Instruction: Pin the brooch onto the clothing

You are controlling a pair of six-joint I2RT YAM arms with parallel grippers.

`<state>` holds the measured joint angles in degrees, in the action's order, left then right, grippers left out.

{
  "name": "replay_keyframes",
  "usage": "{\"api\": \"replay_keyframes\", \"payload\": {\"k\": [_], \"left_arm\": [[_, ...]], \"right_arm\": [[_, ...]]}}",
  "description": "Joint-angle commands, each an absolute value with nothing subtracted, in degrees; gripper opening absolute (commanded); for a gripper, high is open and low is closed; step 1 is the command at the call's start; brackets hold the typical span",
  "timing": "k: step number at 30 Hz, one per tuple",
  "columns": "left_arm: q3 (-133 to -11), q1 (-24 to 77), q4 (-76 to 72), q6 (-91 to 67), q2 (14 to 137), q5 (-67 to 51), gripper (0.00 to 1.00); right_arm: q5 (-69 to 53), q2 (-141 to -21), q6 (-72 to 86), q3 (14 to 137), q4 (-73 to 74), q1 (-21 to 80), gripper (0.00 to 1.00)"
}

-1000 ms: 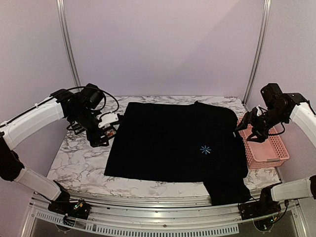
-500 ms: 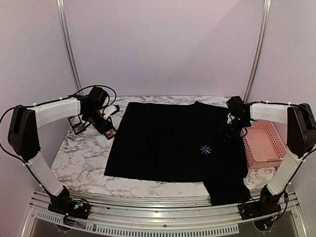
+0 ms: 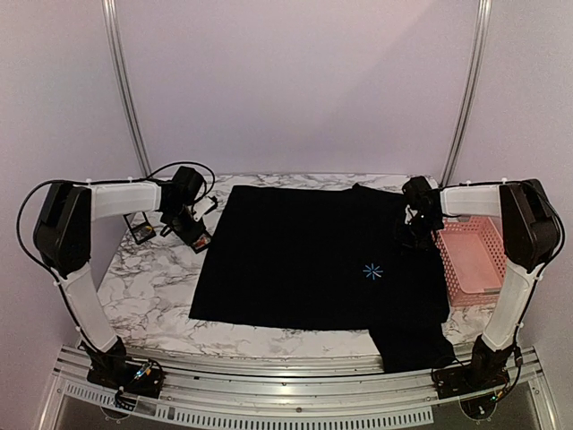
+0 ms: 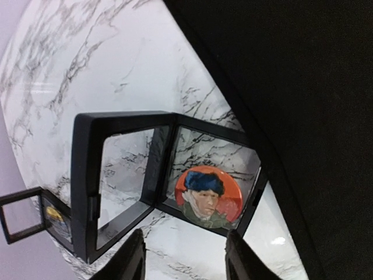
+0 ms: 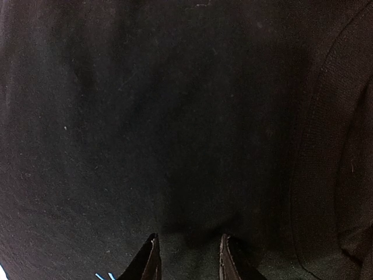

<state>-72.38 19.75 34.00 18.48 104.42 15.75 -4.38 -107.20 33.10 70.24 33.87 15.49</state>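
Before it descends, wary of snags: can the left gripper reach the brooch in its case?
Probably yes: the left gripper hovers open near the brooch, whose case lies open, apparently nothing over it.

Soft even overhead light in the top view, black T-shirt (image 3: 304,260) swallowing fold detail, white glare on the marble table (image 4: 280,240) at 5 o'clock of the left wrist view, right wrist view dim, grainy

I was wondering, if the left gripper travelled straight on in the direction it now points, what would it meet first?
The left gripper, open, would most likely meet the open black case, at or near the round portrait brooch inside it, though depth is unclear.
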Motion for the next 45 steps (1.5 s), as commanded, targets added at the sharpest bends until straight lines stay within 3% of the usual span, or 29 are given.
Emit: {"api": "replay_keyframes", "payload": {"k": [1, 4, 19, 39, 45], "left_arm": [[-74.6, 18.0, 33.4, 10.9, 108.3, 11.7, 0.55], [-75.3, 17.1, 32.9, 7.7, 109.4, 8.5, 0.66], [-77.7, 13.1, 31.1, 5.4, 114.8, -0.8, 0.69], [-73.7, 13.0, 36.4, 14.3, 109.9, -3.0, 0.5], [-73.2, 13.8, 38.6, 18.5, 108.6, -3.5, 0.58]], "right_arm": [[-3.5, -107.1, 32.3, 72.3, 36.7, 16.7, 0.34], [-3.6, -106.1, 32.4, 72.8, 37.1, 18.1, 0.34], [-2.2, -104.9, 32.6, 73.3, 38.5, 22.0, 0.33], [-1.6, -103.5, 31.5, 73.5, 39.4, 22.4, 0.32], [-0.6, -102.6, 30.8, 73.3, 39.8, 22.4, 0.32]]}}
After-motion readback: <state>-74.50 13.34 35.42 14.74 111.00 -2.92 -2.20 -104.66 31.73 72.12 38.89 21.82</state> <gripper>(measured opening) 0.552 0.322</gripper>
